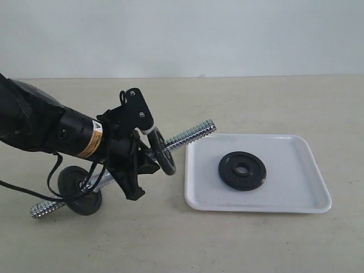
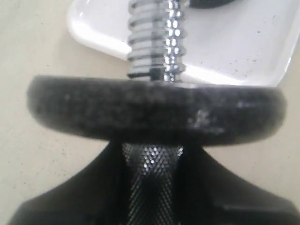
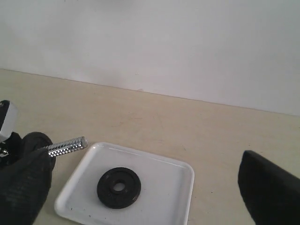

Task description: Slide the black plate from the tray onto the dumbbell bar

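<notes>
Exterior view: the left end effector (image 1: 145,153) is clamped on the knurled middle of the bar (image 1: 190,135). The bar tilts, its low end on the tabletop (image 1: 170,239) carrying a black disc (image 1: 79,190) and its raised threaded end pointing right toward the tray (image 1: 307,193). A second disc (image 1: 166,152) sits on the bar just past the grip; the left wrist view shows its rim across the knurling, with bare thread beyond. The tray lies on the tabletop to the right, and the plate (image 1: 256,173) lies flat near its middle, apart from the bar. In the right wrist view the right end effector (image 3: 145,159) hangs above the tabletop, its fingers (image 3: 272,187) wide apart, holding nothing.
</notes>
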`<state>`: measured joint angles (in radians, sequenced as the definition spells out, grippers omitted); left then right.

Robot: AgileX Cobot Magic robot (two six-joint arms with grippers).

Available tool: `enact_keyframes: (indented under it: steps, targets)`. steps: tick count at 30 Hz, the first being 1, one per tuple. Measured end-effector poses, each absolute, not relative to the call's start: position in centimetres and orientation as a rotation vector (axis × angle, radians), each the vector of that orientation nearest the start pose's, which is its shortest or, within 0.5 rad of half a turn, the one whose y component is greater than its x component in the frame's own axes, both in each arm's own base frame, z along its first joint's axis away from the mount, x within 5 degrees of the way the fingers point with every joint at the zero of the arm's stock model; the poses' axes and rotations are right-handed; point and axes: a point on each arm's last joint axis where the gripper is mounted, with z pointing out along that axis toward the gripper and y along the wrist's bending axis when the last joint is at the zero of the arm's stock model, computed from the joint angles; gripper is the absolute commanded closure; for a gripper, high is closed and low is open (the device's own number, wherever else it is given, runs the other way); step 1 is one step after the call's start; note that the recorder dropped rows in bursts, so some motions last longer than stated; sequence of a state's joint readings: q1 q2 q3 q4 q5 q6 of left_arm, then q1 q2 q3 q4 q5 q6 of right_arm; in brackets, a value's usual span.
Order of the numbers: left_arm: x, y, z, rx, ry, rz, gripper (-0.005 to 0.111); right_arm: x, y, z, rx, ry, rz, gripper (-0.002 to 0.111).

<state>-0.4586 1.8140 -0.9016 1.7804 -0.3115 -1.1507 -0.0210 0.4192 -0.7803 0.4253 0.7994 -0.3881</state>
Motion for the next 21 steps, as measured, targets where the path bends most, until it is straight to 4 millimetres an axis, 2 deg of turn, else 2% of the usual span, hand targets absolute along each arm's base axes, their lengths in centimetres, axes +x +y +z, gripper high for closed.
enact_keyframes:
  steps: [4,8,15,21]
  targets:
    - [29.4,-17.5,15.7,1.384,1.981,-0.309,0.102,6.4,3.0,37.0,-0.324,1.878,0.243,0.004]
    - [29.0,-17.5,16.8,1.384,1.946,-0.338,0.102,8.2,3.1,36.3,-0.355,1.963,0.271,0.004]
    - [28.4,-17.6,18.5,1.385,1.89,-0.373,0.102,13.3,3.1,34.3,-0.341,2.135,0.327,0.004]
    - [28.3,-17.6,19.1,1.381,1.873,-0.374,0.102,18.9,2.7,30.9,-0.255,2.296,0.353,0.004]
